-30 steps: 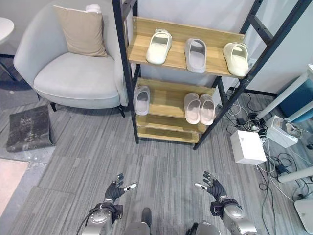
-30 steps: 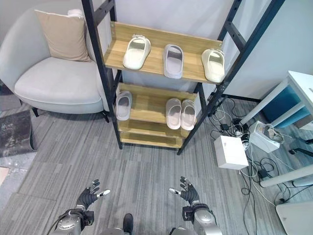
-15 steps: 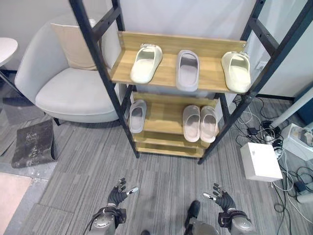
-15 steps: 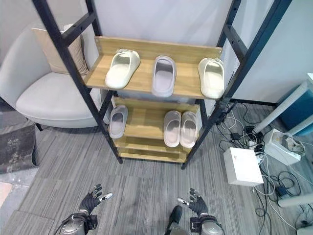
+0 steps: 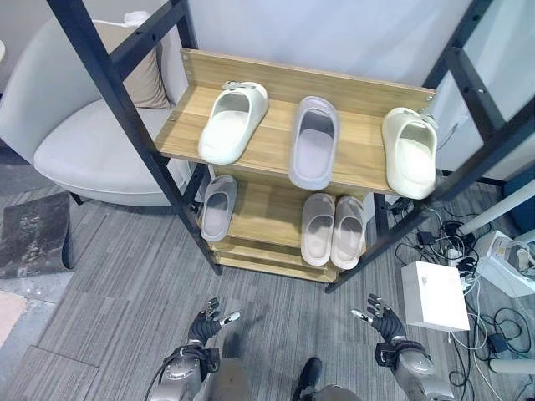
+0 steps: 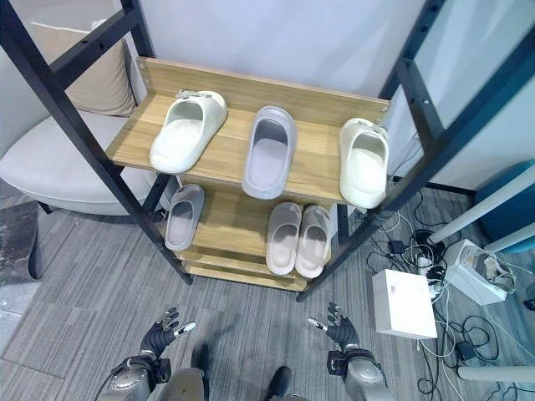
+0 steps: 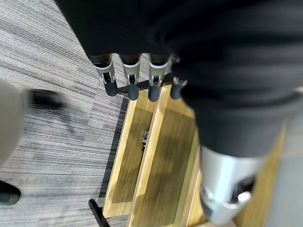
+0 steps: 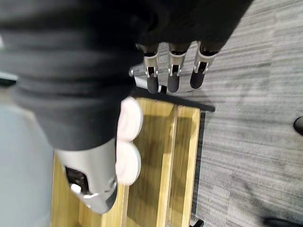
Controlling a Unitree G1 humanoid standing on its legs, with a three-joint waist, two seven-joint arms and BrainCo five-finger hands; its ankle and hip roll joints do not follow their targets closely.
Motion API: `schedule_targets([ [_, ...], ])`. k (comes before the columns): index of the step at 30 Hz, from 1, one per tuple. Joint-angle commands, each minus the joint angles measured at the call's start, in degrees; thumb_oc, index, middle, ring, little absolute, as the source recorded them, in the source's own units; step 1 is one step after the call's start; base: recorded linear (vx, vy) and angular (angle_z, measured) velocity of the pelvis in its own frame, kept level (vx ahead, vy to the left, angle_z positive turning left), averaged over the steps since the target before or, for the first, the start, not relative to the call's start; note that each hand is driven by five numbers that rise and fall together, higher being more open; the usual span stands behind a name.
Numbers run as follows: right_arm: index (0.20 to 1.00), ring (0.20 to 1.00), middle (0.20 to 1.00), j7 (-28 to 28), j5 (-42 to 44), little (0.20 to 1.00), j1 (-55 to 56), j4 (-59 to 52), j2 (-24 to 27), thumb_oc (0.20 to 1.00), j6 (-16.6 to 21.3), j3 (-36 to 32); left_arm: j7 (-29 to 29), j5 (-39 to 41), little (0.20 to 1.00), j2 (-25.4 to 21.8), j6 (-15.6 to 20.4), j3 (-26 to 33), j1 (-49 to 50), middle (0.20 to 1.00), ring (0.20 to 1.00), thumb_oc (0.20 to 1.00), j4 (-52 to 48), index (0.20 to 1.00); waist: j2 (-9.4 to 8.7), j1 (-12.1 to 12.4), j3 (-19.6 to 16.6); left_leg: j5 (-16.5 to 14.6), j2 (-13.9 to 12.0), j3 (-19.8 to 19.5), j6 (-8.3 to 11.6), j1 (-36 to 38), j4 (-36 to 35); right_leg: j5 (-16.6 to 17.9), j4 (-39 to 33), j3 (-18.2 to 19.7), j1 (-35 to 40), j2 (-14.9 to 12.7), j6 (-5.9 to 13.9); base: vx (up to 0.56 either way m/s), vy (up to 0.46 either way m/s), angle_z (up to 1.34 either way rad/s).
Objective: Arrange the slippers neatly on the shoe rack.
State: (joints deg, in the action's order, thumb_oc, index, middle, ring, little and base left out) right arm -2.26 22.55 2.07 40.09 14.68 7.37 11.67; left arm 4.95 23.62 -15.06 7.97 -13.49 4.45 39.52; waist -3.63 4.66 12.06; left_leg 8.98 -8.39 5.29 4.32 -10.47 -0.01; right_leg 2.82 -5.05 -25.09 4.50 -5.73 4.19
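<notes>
Top shelf (image 5: 276, 159): cream slipper (image 5: 231, 123) angled left, grey slipper (image 5: 313, 141) centre, cream slipper (image 5: 410, 151) right; pair split.
Lower shelf (image 5: 267, 219): single grey slipper (image 5: 217, 206) left; pink pair (image 5: 333, 229) together.
Left hand (image 5: 209, 320): released, low, holding nothing.
Right hand (image 5: 383, 318): likewise released.
Progress: regrouping judged outstanding.

Home-like room: armchair (image 5: 92, 138), cushion (image 5: 142, 71), wooden shoe rack (image 5: 276, 150).

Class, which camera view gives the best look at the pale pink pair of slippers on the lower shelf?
The left eye view: the pink pair lies side by side on the lower shelf, seen whole from above. The right eye view shows it much the same. The right wrist view catches a blurred end of it; the left wrist view shows bare shelf boards.
</notes>
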Motion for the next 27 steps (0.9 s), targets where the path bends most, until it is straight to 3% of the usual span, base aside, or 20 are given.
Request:
schedule_targets([
  [1, 1.0, 1.0, 1.0, 0.28, -0.26, 1.0, -0.8, -2.7, 1.06, 1.0, 2.3, 1.43, 0.19, -0.87, 1.0, -2.15, 1.76, 1.0, -0.19, 1.0, 1.0, 1.0, -1.92, 1.0, -1.3, 1.51, -1.47, -2.21, 3.46, 0.19, 0.98, 3.52, -4.18, -1.56, 0.05, -0.54, -0.25, -0.14, 3.26, 0.14, 0.207, -0.07],
  [5, 1.0, 1.0, 1.0, 0.09, -0.86, 1.0, -1.27, -1.84, 0.14, 1.0, 2.02, 1.54, -0.04, -1.05, 1.0, -1.91, 1.42, 0.66, 0.05, 1.0, 1.0, 1.0, -0.85, 1.0, -1.27, 1.24, -2.83, -3.14, 4.92, 0.54, 0.26, 5.85, -4.71, -1.49, 1.33, 0.06, 0.19, -1.26, 4.0, 0.11, 0.154, -0.04],
  [7, 1.0, 1.0, 1.0, 0.52, -0.78, 1.0, -1.3, -1.85, -0.4, 1.0, 1.94, 1.59, -0.23, -1.3, 1.0, -2.4, 1.51, 0.36, 0.23, 1.0, 1.0, 1.0, -1.1, 1.0, -1.24, 1.32, -2.95, -4.12, 5.87, 0.72, -0.79, 6.89, -4.15, -2.17, 5.39, 1.29, -0.67, -2.61, 4.52, 0.08, 0.248, -0.02],
  [8, 1.0, 1.0, 1.0, 0.51, -1.27, 1.0, -1.68, -1.75, -1.05, 1.0, 1.53, 1.89, -0.26, -1.2, 1.0, -2.49, 1.36, -0.01, 0.13, 1.0, 1.0, 1.0, -0.99, 1.0, -1.09, 1.4, -2.58, -5.04, 6.5, 0.99, -2.03, 7.78, -3.82, -2.28, 11.22, 1.8, -2.48, -4.18, 5.49, 0.04, 0.223, -0.11],
  [9, 1.0, 1.0, 1.0, 0.51, -1.28, 1.0, -1.69, -1.74, -1.06, 1.0, 1.53, 1.88, -0.26, -1.2, 1.0, -2.49, 1.36, -0.01, 0.11, 1.0, 1.0, 1.0, -0.98, 1.0, -1.14, 1.49, -2.56, -5.06, 6.56, 1.09, -2.07, 7.79, -3.8, -2.42, 11.52, 1.92, -2.64, -4.31, 5.54, 0.04, 0.288, -0.1],
  [10, 1.0, 1.0, 1.0, 0.61, -1.72, 1.0, -1.8, -1.84, -1.56, 1.0, 1.37, 1.92, -0.11, -1.14, 1.0, -2.49, 1.41, -0.13, 0.06, 1.0, 1.0, 1.0, -1.06, 1.0, -0.68, 1.21, -1.81, -5.94, 6.95, 1.48, -3.12, 9.17, -3.7, -0.32, 17.64, 2.11, -4.62, -6.25, 6.93, 0.02, 0.146, -0.18],
  [15, 1.0, 1.0, 1.0, 0.72, -2.15, 1.0, -0.77, -1.79, -1.96, 1.0, 1.11, 1.51, -0.32, -1.25, 1.0, -2.45, 1.51, -0.84, 0.16, 1.0, 1.0, 1.0, -1.36, 1.0, 0.56, 0.05, -0.93, -7.42, 7.8, 1.2, -5.02, 12.33, -4.66, 4.34, 26.04, 2.18, -7.71, -8.74, 8.69, 0.07, 0.163, -0.07],
  [18, 1.0, 1.0, 1.0, 0.76, -1.7, 1.0, 0.09, -1.42, -1.99, 1.0, 0.95, 1.0, -0.47, -1.63, 1.0, -2.61, 1.48, -1.24, -0.79, 1.0, 1.0, 1.0, -1.19, 1.0, -0.25, -0.5, -1.26, -8.07, 8.67, -0.21, -4.36, 12.95, -4.99, 4.22, 14.28, 1.02, -7.74, -8.08, 7.44, 0.11, -0.013, 0.02],
  [22, 1.0, 1.0, 1.0, 0.46, -1.79, 1.0, 0.33, -1.98, -1.97, 1.0, 1.08, 1.54, -0.27, -1.87, 1.0, -2.72, 1.45, -1.33, -1.51, 1.0, 1.0, 1.0, -1.45, 1.0, -1.09, -0.43, -1.44, -8.48, 9.0, -0.83, -3.99, 13.44, -4.49, 4.39, 8.7, 2.93, -5.98, -5.69, 7.18, 0.07, -0.033, 0.2],
  [27, 1.0, 1.0, 1.0, 1.37, -6.59, 1.0, 0.21, -5.09, -0.02, 1.0, 1.1, 4.69, -0.51, -2.46, 1.0, -2.19, 1.29, -1.46, -1.5, 1.0, 1.0, 1.0, -0.8, 1.0, -1.74, 0.32, -3.82, -8.69, 8.91, -0.73, -3.49, 13.1, -4.96, 3.23, 3.83, 1.17, -3.07, -4.18, 6.34, 0.09, -0.02, 0.14],
])
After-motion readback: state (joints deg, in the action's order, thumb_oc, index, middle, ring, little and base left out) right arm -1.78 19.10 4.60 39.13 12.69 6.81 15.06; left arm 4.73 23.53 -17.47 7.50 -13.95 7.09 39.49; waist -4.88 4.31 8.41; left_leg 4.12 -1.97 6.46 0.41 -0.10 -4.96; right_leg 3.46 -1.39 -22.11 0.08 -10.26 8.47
